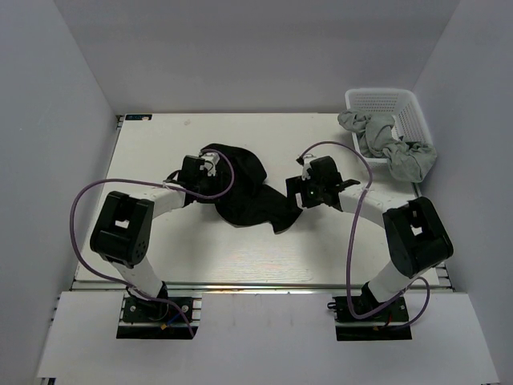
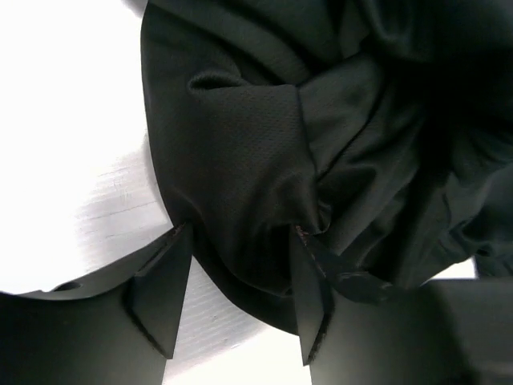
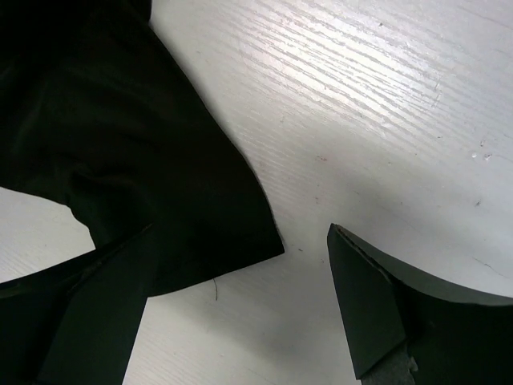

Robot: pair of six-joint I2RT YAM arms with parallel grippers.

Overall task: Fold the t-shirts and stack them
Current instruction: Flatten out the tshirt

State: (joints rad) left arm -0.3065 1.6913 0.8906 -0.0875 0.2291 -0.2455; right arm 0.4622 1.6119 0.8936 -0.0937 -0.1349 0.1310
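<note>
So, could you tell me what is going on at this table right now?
The robot is working on a crumpled black t-shirt in the middle of the table. The left gripper has its jaws apart around a fold on the shirt's left side, not clamped. The right gripper stands wide open, straddling the shirt's right-hand edge. The grey t-shirts lie bunched in and over the white lattice basket at the far right corner, and nothing is folded yet.
</note>
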